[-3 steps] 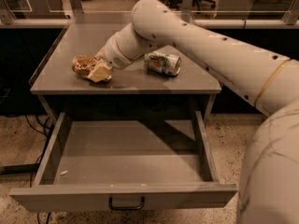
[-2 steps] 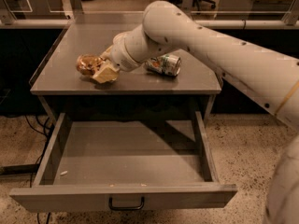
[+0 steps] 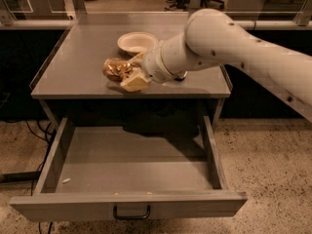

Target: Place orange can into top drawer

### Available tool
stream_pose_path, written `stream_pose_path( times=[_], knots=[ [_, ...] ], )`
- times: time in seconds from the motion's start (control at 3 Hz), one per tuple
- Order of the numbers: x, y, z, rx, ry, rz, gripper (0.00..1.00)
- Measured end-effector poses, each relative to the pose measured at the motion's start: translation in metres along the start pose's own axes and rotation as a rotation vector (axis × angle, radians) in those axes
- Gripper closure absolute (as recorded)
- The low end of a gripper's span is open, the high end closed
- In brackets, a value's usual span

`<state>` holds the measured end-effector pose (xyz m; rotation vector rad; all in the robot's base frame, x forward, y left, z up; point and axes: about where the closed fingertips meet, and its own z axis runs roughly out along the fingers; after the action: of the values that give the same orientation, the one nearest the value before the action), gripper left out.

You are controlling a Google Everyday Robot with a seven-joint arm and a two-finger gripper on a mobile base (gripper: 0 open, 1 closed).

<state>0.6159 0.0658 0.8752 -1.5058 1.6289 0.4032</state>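
The orange can [image 3: 116,69], dented and brownish-gold, is held in the air near the front edge of the grey table top [image 3: 78,67]. My gripper [image 3: 131,72] reaches in from the right and is shut on the can, with one cream finger [image 3: 134,83] below it and the other behind it. The top drawer [image 3: 131,206] is pulled wide open below the table. Its inside is bare apart from a few small crumbs, and its dark pull handle [image 3: 131,212] faces me. The can is above and just behind the drawer's back edge.
A white paper bowl [image 3: 138,42] sits on the table behind the gripper. My arm [image 3: 229,48] crosses the right half of the table and hides what lies there. Cables [image 3: 29,130] run on the speckled floor at the left.
My arm has moved so the bowl shows. The gripper with the can has moved toward the table's front edge. The white and green can is now hidden.
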Motion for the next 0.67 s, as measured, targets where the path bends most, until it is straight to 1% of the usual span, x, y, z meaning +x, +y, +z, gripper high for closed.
stream_pose_path(
  times=[0.33, 0.67],
  knots=[
    [0.0422, 0.0119, -0.0372, 0.051, 0.025, 0.049, 1.0],
    [0.0422, 0.0121, -0.0371, 0.05, 0.025, 0.049, 1.0]
  ],
)
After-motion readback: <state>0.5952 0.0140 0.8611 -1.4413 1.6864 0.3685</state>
